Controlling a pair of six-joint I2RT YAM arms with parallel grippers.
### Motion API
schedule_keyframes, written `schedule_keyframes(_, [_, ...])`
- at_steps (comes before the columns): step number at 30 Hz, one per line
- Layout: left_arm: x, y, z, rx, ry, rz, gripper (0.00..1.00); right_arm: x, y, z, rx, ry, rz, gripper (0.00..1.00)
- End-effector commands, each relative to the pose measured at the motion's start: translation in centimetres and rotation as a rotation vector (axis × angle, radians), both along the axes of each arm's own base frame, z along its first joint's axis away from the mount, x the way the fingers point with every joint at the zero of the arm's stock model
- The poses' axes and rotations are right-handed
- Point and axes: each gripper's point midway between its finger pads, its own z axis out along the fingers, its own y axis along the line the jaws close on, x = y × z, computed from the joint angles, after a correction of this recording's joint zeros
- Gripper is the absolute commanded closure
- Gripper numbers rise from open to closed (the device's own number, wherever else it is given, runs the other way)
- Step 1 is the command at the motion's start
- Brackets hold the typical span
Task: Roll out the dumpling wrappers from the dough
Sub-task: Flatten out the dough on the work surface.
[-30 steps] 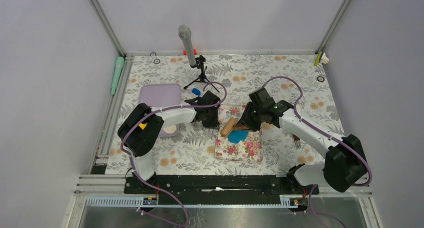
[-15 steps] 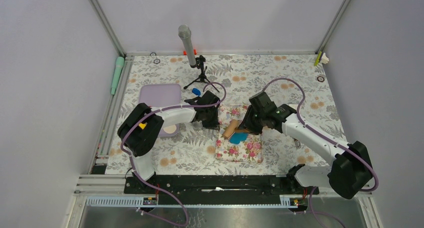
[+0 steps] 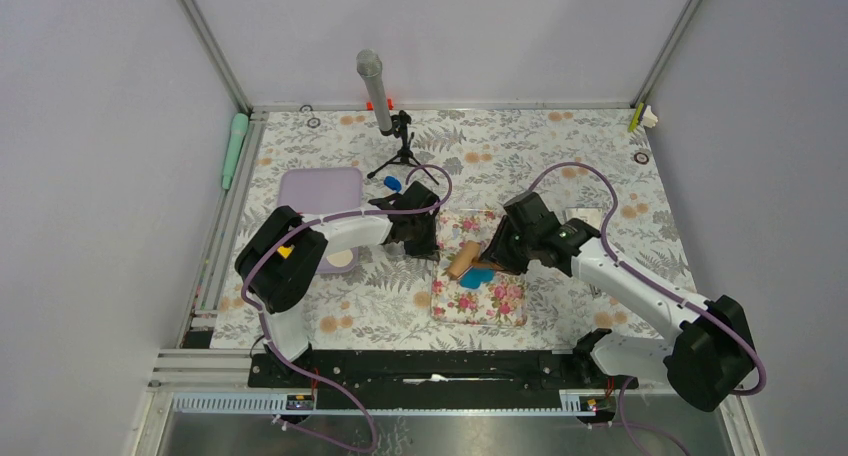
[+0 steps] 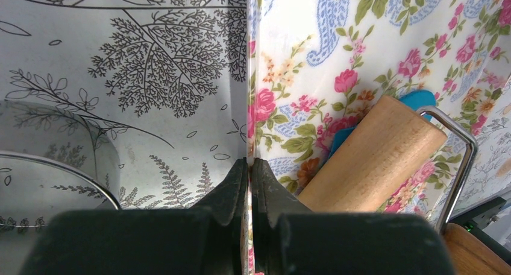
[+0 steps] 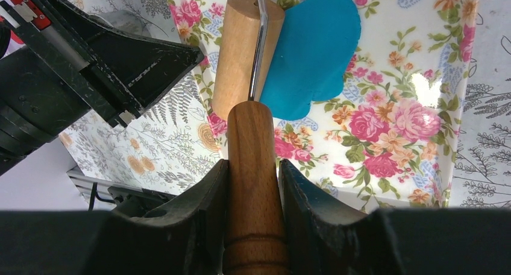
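Note:
The dough (image 5: 313, 52) is a flattened, irregular bright blue sheet on the floral pink mat (image 3: 495, 298). A wooden roller's drum (image 5: 238, 52) lies along the sheet's left edge and partly on it. My right gripper (image 5: 253, 163) is shut on the roller's wooden handle (image 5: 253, 136); in the top view this gripper (image 3: 497, 254) hangs over the mat. My left gripper (image 4: 249, 163) is shut on the mat's left edge (image 4: 249, 94), right next to the drum (image 4: 376, 154). A small blue lump (image 3: 393, 183) lies by the tripod. Dumpling wrappers are out of view.
A lilac tray (image 3: 320, 191) stands left of the mat, a round cream piece (image 3: 342, 259) on its near end. A microphone on a tripod (image 3: 400, 146) stands behind. A shiny metal piece (image 3: 586, 216) lies right of the mat. A green tool (image 3: 234, 148) rests on the left rail.
My right arm has swung nearer and to the right, and the roller drum has shifted slightly nearer over the blue sheet, so less of it shows. The left arm has not moved.

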Motion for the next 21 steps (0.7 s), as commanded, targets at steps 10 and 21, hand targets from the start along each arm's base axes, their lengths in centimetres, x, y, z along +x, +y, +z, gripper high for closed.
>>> schedule_keyframes(10, [2.9, 1.0, 1.3, -0.008, -0.082, 0.062, 1.00, -9.2, -10.0, -3.8, -0.466, 0.354, 0.063, 1.00])
schedule_keyframes(21, [2.9, 1.1, 1.2, -0.012, -0.080, 0.062, 1.00, -9.9, -9.9, -4.2, -0.458, 0.386, 0.088, 1.00])
